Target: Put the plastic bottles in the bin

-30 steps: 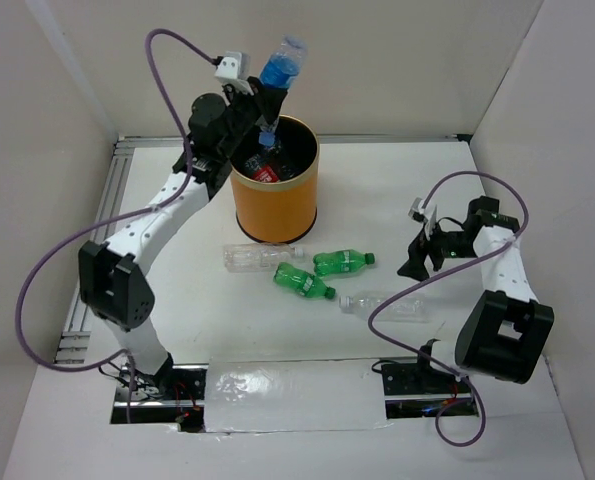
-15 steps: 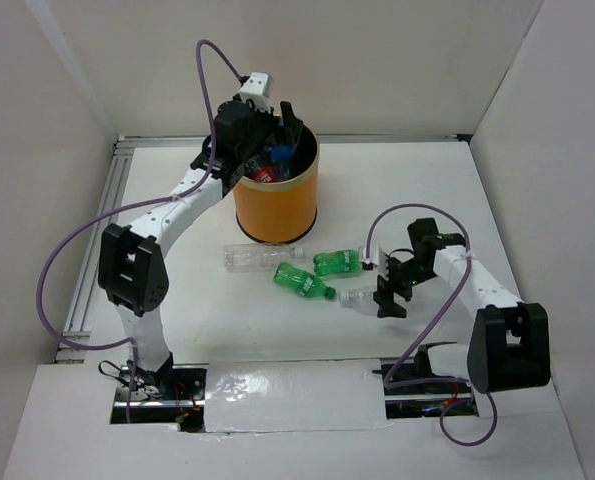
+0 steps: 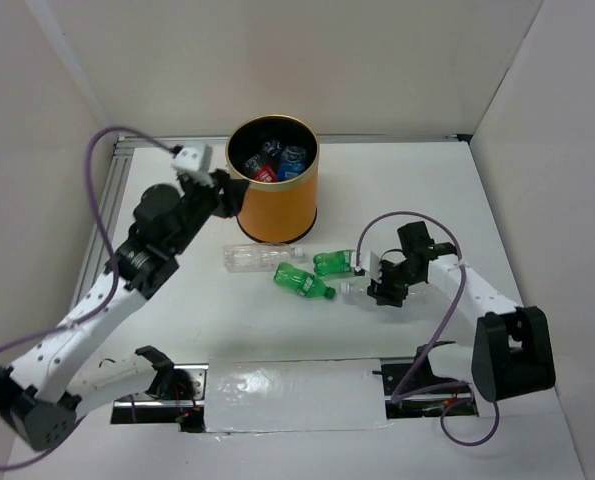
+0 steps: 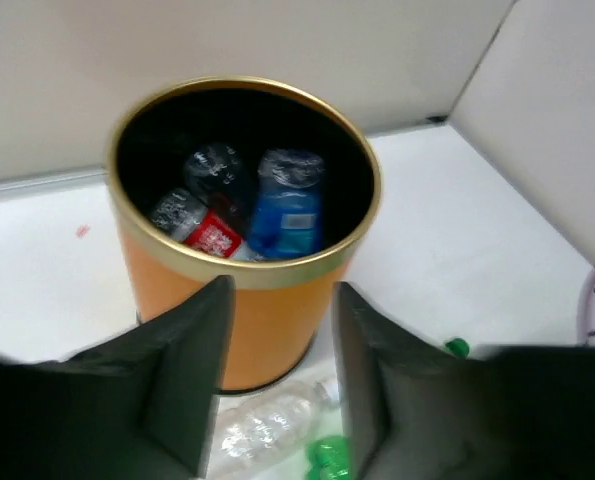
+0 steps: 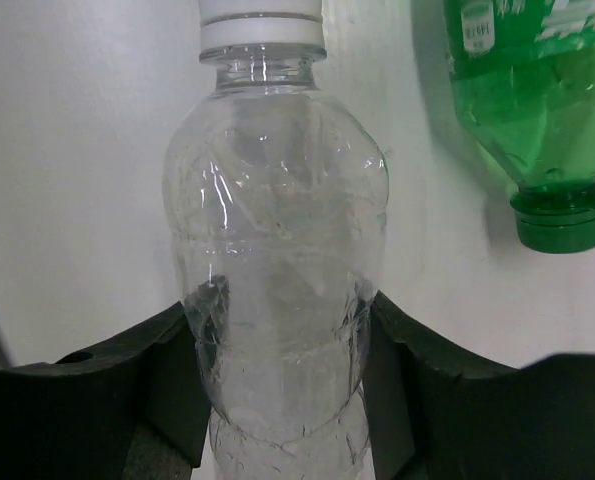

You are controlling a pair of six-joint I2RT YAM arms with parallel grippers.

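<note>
Left gripper: fingers parted, nothing between, just short of the orange bin. Inside: red-labelled bottle, blue-labelled bottle, dim clear one. Right gripper: fingers pressed on both sides of a clear bottle lying on the table. Nearby: far green bottle, near green bottle, second clear bottle.
</note>
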